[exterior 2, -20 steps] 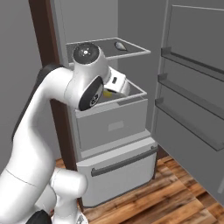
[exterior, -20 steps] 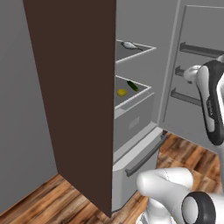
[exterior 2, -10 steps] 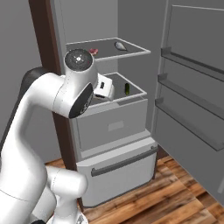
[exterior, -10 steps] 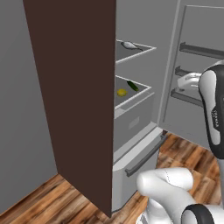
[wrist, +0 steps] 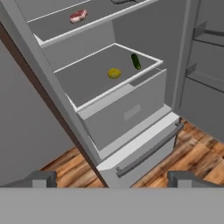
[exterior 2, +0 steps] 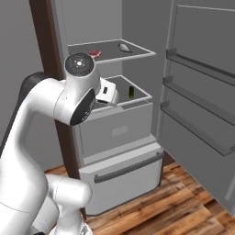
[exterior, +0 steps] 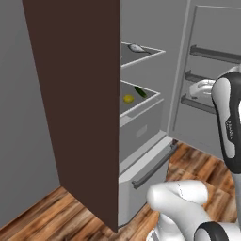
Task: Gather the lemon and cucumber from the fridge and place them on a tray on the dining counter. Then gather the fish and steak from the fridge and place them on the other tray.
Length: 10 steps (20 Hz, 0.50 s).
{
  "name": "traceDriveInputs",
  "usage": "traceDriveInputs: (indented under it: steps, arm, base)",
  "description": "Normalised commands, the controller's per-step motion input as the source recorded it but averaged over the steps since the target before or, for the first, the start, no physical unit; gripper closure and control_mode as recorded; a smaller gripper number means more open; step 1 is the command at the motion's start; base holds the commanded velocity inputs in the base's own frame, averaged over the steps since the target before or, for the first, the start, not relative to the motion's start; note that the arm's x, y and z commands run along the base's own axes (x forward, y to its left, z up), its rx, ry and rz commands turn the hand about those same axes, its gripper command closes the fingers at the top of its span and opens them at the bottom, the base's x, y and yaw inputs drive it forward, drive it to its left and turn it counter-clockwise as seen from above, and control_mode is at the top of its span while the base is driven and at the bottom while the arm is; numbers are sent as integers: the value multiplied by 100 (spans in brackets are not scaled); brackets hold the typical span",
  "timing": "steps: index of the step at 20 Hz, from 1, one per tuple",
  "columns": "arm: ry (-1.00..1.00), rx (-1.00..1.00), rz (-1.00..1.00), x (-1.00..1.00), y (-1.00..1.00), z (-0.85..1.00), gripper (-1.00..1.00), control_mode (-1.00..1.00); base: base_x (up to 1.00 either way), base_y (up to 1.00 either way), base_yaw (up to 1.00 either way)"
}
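Facing the open fridge (wrist: 131, 113) with gripper (wrist: 111, 177) spread wide and empty — likely lined up for the lemon (wrist: 114, 73) beside the cucumber (wrist: 136, 61).

- The fridge (wrist: 131, 113) is open in front of me, its door swung out to my right.
- The steak (wrist: 78, 16) lies on the top shelf, with the fish (exterior 2: 124, 46) to its right.
- On the shelf below, the lemon (wrist: 114, 73) lies left of the cucumber (wrist: 136, 61), near it but not touching.
- Drawers sit under that shelf.
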Motion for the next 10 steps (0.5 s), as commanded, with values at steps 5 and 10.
traceDriveInputs:
  steps: [5, 10]
  arm:
    - [0, 0, 0, 0, 0, 0, -100, 100]
    - [0, 0, 0, 0, 0, 0, -100, 100]
  base:
    - [0, -64, 5]
    - [15, -34, 18]
